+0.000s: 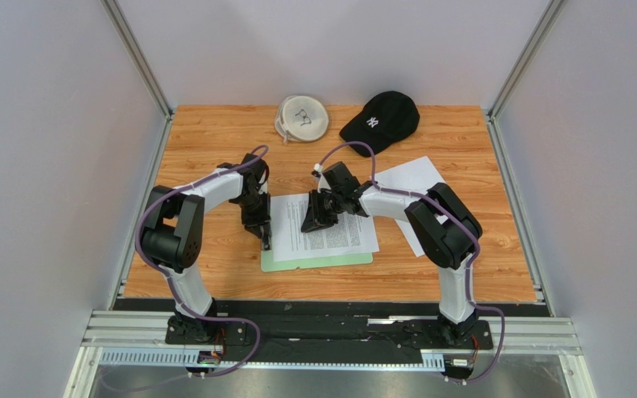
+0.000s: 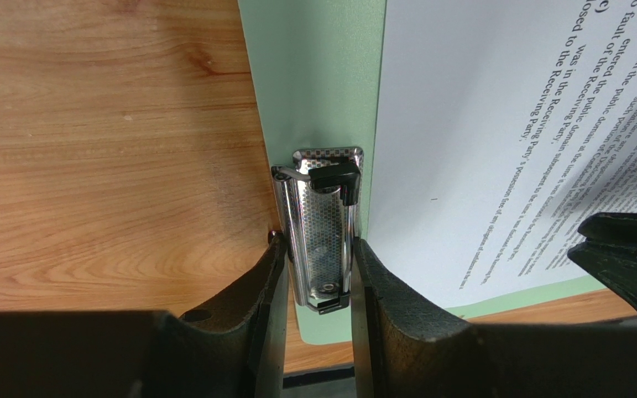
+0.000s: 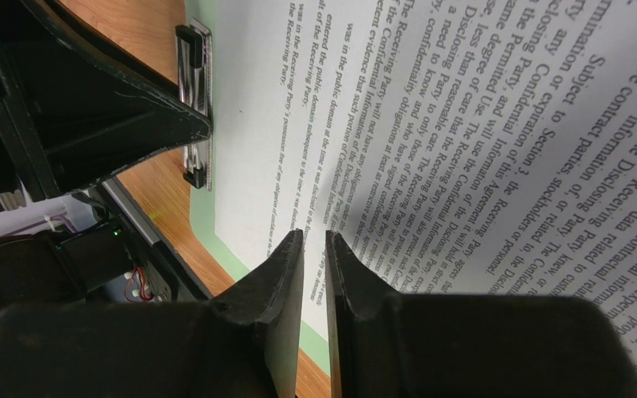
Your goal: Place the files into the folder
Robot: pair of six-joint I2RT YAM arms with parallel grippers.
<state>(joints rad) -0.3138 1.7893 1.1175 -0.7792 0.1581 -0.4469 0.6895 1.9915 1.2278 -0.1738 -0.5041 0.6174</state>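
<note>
The mint-green folder [image 1: 318,259] lies flat at the table's near middle. Its metal clip [image 2: 323,199] is at the left short end. A printed file [image 1: 343,236] lies on it, text up, with its edge [image 2: 463,124] beside the clip and not under it. My left gripper [image 2: 317,241] straddles the clip, one finger against each side. My right gripper [image 3: 313,234] is nearly closed and empty, its tips down on the printed sheet [image 3: 463,124] near the clip end. A second, blank file [image 1: 413,176] lies on the wood, partly under my right arm.
A black cap [image 1: 380,120] and a round white object [image 1: 303,117] sit at the table's far edge. Metal frame posts and grey walls bound both sides. My right gripper's tip [image 2: 629,257] shows in the left wrist view, close to the left gripper.
</note>
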